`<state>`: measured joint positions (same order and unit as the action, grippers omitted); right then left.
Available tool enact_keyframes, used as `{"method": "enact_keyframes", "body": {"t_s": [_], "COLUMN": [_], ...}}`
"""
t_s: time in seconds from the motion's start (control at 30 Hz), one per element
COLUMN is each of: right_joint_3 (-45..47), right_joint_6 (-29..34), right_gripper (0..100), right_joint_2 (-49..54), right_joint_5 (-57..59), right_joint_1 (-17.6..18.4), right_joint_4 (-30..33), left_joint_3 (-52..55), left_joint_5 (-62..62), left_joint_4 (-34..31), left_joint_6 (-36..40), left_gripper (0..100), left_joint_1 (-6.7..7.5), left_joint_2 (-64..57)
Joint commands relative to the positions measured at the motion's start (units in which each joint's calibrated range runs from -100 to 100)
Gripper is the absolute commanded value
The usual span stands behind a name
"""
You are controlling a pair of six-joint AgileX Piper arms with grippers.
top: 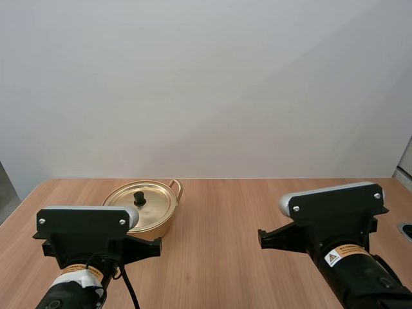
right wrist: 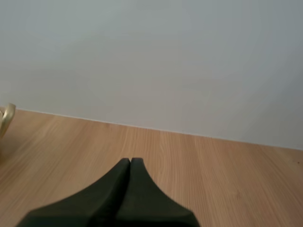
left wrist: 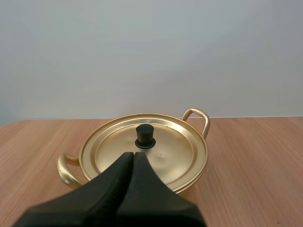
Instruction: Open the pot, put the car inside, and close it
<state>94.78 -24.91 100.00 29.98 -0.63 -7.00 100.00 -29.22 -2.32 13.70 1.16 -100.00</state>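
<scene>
A shallow golden pot (top: 143, 207) sits on the wooden table at the left, its golden lid (left wrist: 144, 150) on and topped by a black knob (left wrist: 145, 135). Two loop handles stick out from the pot's sides. My left gripper (left wrist: 133, 155) is shut on nothing, its tips pointing at the lid just short of the knob. My right gripper (right wrist: 130, 161) is shut too, hovering over bare wood to the right of the pot, with one pot handle (right wrist: 5, 118) just at the view's edge.
The wooden table (top: 232, 219) runs back to a plain pale wall. A dark object (top: 406, 231) sits at the table's right edge.
</scene>
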Motion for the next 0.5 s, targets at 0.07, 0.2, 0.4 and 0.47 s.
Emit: {"method": "enact_keyframes", "body": {"t_s": [0.07,0.2,0.4,0.47], "right_joint_3": [3.29,5.22,5.22,5.22], "right_joint_6": [5.22,5.66,7.17,7.17], "right_gripper": [0,0,0,0], "right_joint_2": [0.00,0.00,0.00,0.00], "right_joint_5": [-0.01,0.50,1.46,1.46], "right_joint_1": [0.01,0.01,0.01,0.01], "right_joint_4": [3.62,3.75,4.16,4.16], "left_joint_3": [0.00,0.00,0.00,0.00], "left_joint_5": [-0.09,-0.09,-0.09,-0.09], "left_joint_4": [-0.05,-0.05,-0.05,-0.05], "left_joint_6": [0.03,0.03,0.03,0.03], "left_gripper": [0,0,0,0], "left_joint_1": [-0.03,-0.03,-0.03,-0.03], "left_joint_2": [0.00,0.00,0.00,0.00]}}
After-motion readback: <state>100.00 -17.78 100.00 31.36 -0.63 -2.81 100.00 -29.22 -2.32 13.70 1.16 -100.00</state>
